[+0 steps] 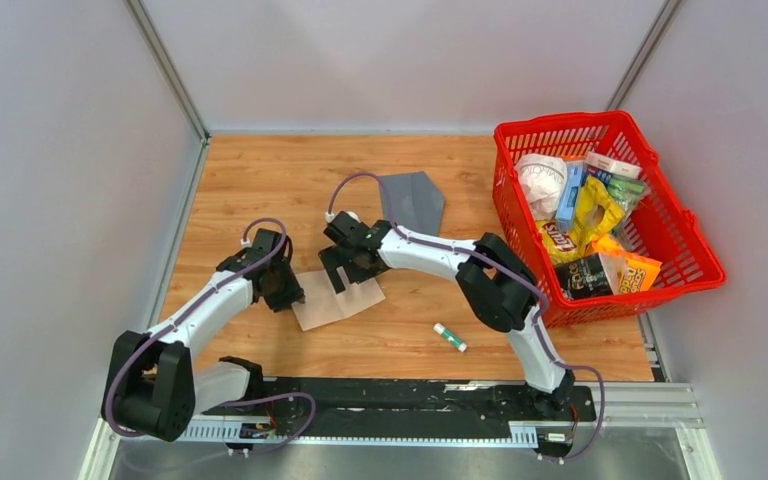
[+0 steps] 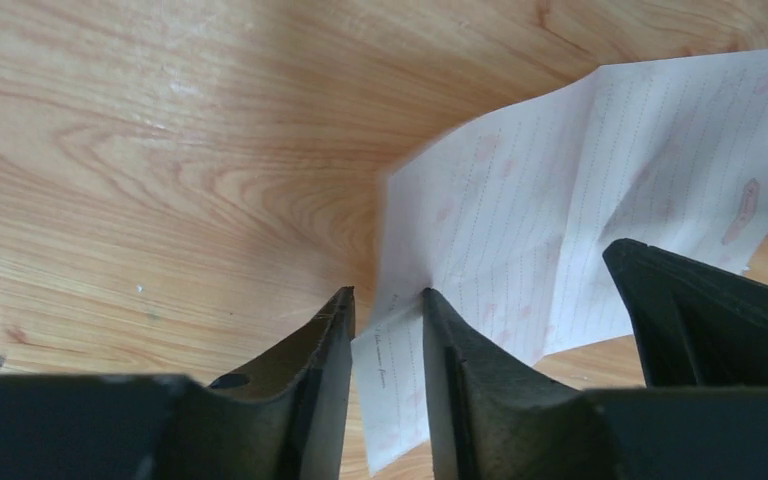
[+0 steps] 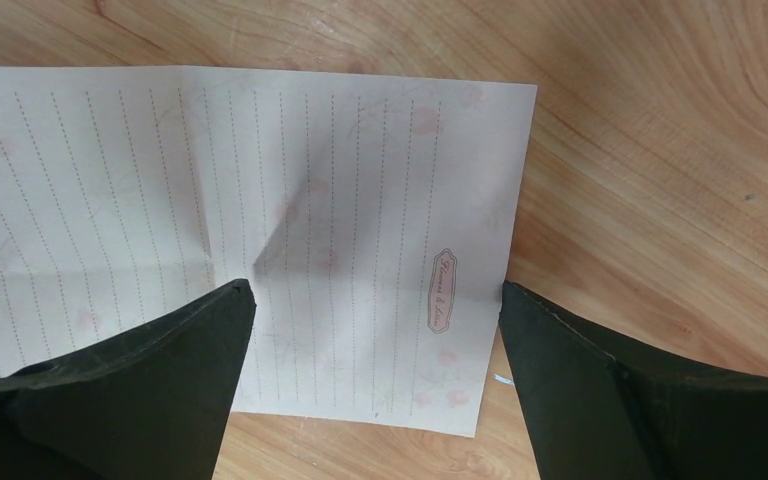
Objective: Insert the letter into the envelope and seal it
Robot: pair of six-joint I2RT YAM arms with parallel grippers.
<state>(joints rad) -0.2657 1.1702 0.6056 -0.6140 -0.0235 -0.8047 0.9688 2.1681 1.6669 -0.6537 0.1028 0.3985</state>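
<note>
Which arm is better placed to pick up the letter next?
Left. The left fingers straddle a lifted edge of the letter, with paper between them. The right fingers stand wide open over the flat part of the sheet, gripping nothing.

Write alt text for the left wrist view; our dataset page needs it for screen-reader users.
Two dark fingers of the left gripper, narrowly parted, straddle one edge of the letter, a pale lined sheet that buckles up off the wooden table.
</note>
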